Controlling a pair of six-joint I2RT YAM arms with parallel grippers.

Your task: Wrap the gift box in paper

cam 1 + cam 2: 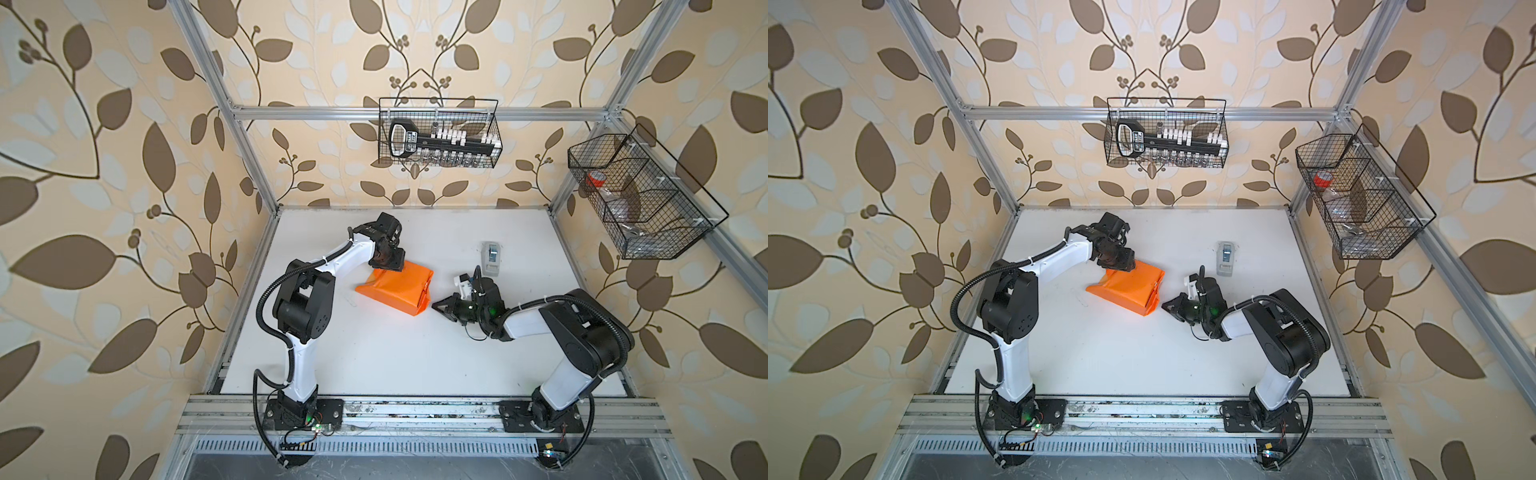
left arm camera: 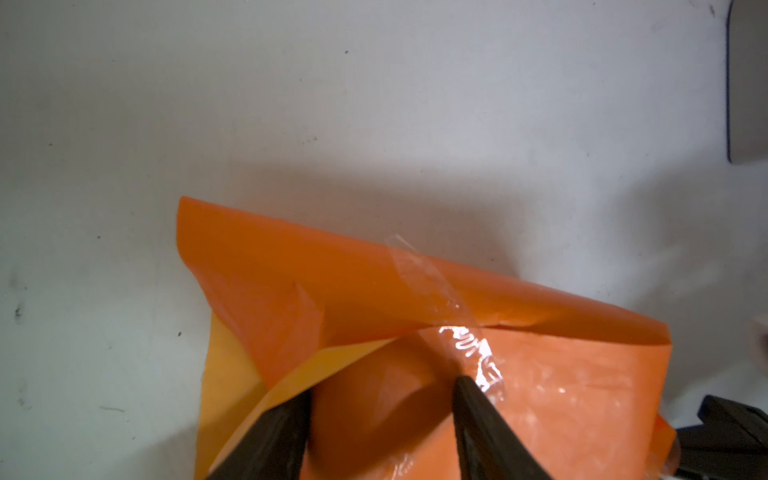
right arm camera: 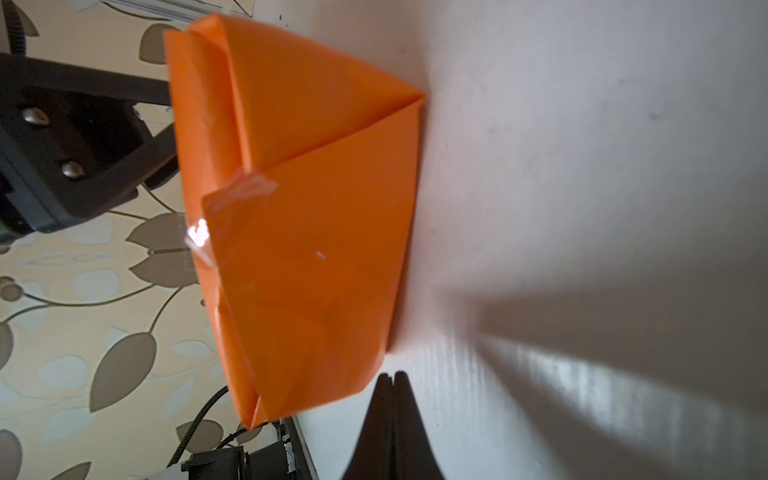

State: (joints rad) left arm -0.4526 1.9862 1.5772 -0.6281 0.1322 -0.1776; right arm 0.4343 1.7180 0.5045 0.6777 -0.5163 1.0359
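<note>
The paper (image 1: pixel 395 291) (image 1: pixel 1127 291) is an orange sheet folded into a bundle in the middle of the white table; the gift box is hidden inside it. Clear tape (image 2: pixel 415 270) crosses a seam, and another strip (image 3: pixel 232 208) holds the folded triangular end flap. My left gripper (image 1: pixel 390 269) (image 1: pixel 1120 266) (image 2: pixel 382 386) is over the bundle's far-left end, jaws apart, fingertips on the paper (image 2: pixel 415 299) beside a loose upright flap. My right gripper (image 1: pixel 434 306) (image 1: pixel 1163 306) (image 3: pixel 392 374) lies low on the table just off the bundle's right end (image 3: pixel 311 208), shut and holding nothing.
A small grey tape dispenser (image 1: pixel 491 257) (image 1: pixel 1226 257) stands behind the right gripper. A wire basket (image 1: pixel 440 133) of tools hangs on the back rail and another (image 1: pixel 636 195) on the right frame. White table (image 1: pixel 374 353) stretches toward the front edge.
</note>
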